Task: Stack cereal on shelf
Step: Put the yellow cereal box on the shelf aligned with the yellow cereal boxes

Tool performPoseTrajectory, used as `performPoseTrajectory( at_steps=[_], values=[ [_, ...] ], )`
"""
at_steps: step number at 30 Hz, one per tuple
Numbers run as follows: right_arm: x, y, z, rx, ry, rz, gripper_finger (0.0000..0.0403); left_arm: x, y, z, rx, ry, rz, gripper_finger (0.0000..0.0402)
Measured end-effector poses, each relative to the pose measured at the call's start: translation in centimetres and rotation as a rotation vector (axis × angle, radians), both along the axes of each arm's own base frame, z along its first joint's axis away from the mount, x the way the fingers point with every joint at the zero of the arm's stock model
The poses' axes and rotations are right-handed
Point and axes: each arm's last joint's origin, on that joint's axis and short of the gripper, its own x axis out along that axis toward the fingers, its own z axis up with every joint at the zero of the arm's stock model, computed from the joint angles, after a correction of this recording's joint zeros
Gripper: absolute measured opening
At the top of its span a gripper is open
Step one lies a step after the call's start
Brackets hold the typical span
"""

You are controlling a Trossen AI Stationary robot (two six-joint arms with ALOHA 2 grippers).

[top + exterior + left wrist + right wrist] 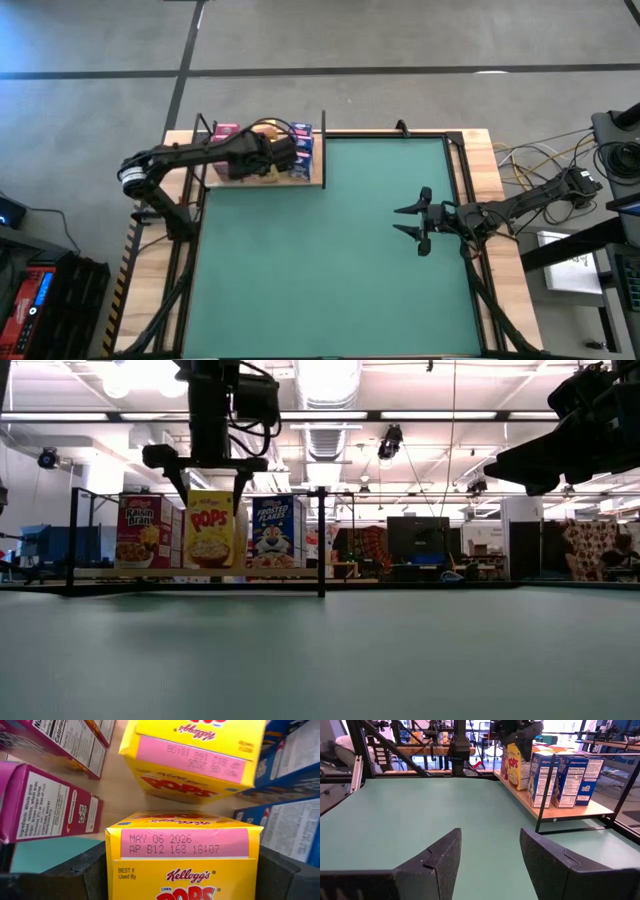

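The shelf (262, 180) is a light-wood board with thin black posts at the table's far left corner. Cereal boxes stand upright on it: pink ones (140, 532), blue ones (272, 532) and yellow ones. My left gripper (212, 495) is above the shelf, pointing down, open around a yellow Pops box (210, 530) in the front row. In the left wrist view a second yellow box (195, 760) stands behind it, with pink boxes (45, 805) on one side and blue boxes (290, 820) on the other. My right gripper (412, 222) waits open over the mat's right side. My left gripper has the yellow Pops box between its two fingers, one on each narrow side near the top (112, 865). The fingers (240, 490) come from above, pointing down. The box is upright, with its bottom edge (210, 567) level with the neighbouring boxes on the shelf board.
The green mat (330, 260) covers most of the table. Black posts (321, 540) rise at the shelf's edges, one close to the blue boxes. The black table frame (465, 160) runs along the mat's right side. Cables and gear (560, 160) lie beyond the right edge.
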Motion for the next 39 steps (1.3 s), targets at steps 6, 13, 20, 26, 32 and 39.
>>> performPoseTrajectory(
  at_steps=[6, 13, 20, 26, 32, 39],
  values=[
    [0.0, 0.0, 0.0, 0.0, 0.0, 0.0, 0.0192, -0.3, 0.6, -0.8, -0.012, -0.002, 0.003, 0.0316],
    [0.0, 0.0, 0.0, 0.0, 0.0, 0.0, 0.0192, -0.4, 1.1, -0.9, -0.009, -0.015, -0.002, 0.0317],
    [0.0, 0.0, 0.0, 0.0, 0.0, 0.0, 0.0192, -0.5, 1.4, -0.9, -0.011, -0.013, -0.002, 0.0369],
    [0.0, 0.0, 0.0, 0.0, 0.0, 0.0, 0.0192, -0.6, 1.4, -0.8, -0.01, -0.007, -0.028, 0.0393],
    [0.0, 0.0, 0.0, 0.0, 0.0, 0.0, 0.0192, -1.3, 1.0, 0.5, 0.004, -0.038, -0.052, 0.0398],
    [0.0, 0.0, 0.0, 0.0, 0.0, 0.0, 0.0192, -2.2, -0.2, 2.2, -0.014, -0.082, -0.138, 0.0399]
  ],
)
